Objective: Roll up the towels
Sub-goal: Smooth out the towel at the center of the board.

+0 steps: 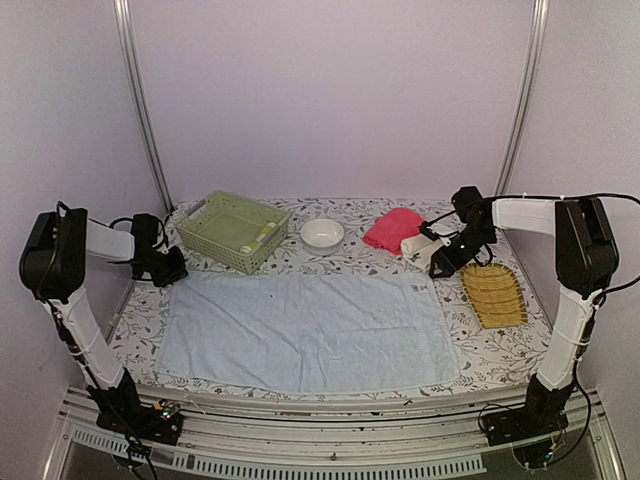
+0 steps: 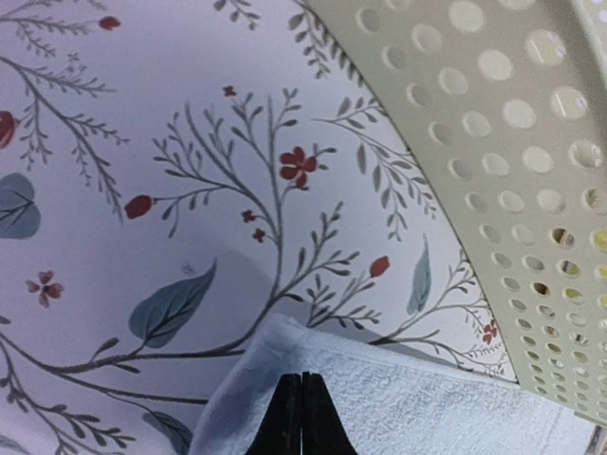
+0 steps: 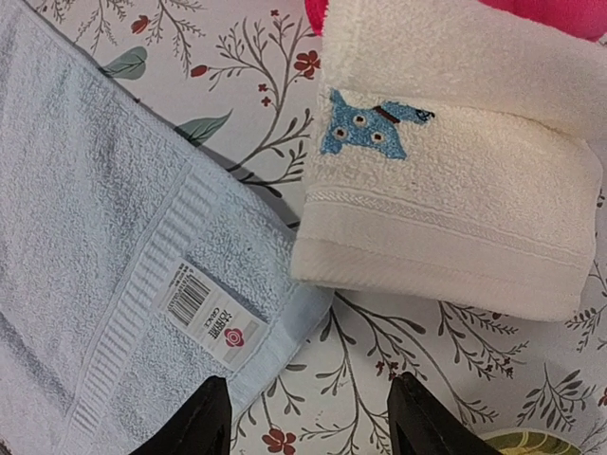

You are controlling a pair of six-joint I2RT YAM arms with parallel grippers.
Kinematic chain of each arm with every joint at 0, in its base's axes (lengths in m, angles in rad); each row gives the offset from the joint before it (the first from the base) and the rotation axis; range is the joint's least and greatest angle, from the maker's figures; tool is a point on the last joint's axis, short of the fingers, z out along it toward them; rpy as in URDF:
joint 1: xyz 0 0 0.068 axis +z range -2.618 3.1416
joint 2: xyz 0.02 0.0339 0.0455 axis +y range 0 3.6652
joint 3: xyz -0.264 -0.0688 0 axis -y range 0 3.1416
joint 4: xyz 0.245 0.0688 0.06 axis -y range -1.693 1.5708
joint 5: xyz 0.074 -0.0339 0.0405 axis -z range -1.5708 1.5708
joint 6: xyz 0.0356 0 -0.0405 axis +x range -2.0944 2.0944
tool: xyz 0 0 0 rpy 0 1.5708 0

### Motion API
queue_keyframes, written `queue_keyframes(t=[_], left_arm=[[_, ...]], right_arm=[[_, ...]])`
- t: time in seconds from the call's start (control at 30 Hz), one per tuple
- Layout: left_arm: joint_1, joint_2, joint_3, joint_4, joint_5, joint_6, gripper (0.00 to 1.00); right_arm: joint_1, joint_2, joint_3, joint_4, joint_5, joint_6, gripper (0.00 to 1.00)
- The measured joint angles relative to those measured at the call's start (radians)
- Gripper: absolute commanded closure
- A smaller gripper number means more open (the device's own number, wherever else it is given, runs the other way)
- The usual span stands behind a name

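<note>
A large pale blue towel (image 1: 305, 330) lies spread flat in the middle of the table. My left gripper (image 1: 175, 268) is at its far left corner. In the left wrist view the jaws (image 2: 302, 381) are shut over that blue corner (image 2: 398, 398), with no cloth visible between them. My right gripper (image 1: 445, 262) is at the far right corner and stands open (image 3: 308, 417) above the bare tablecloth. The labelled blue corner (image 3: 204, 318) is at its left finger. A folded cream-white towel (image 3: 446, 209) lies just beyond it, and a pink towel (image 1: 392, 228) lies behind that one.
A pale green basket (image 1: 232, 230) stands at the back left and holds a small rolled yellow-green towel (image 1: 262, 237). Its perforated wall (image 2: 512, 171) is close to my left gripper. A white bowl (image 1: 322, 233) sits mid-back. A yellow slatted tray (image 1: 493, 295) lies at the right.
</note>
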Motion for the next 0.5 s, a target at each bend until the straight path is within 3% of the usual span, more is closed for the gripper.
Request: queue_keyframes(t=[0.1, 0.2, 0.5], left_arm=[[-0.013, -0.029, 0.005, -0.013, 0.036, 0.003, 0.76], [-0.018, -0.068, 0.038, -0.061, 0.05, 0.014, 0.69], [-0.012, -0.097, 0.23, -0.266, 0.119, 0.142, 0.66]], right_arm=[[-0.018, 0.0, 0.004, -0.001, -0.024, 0.013, 0.46], [-0.031, 0.002, 0.024, -0.004, -0.047, 0.025, 0.48], [-0.036, 0.079, 0.146, -0.032, -0.108, 0.047, 0.68]])
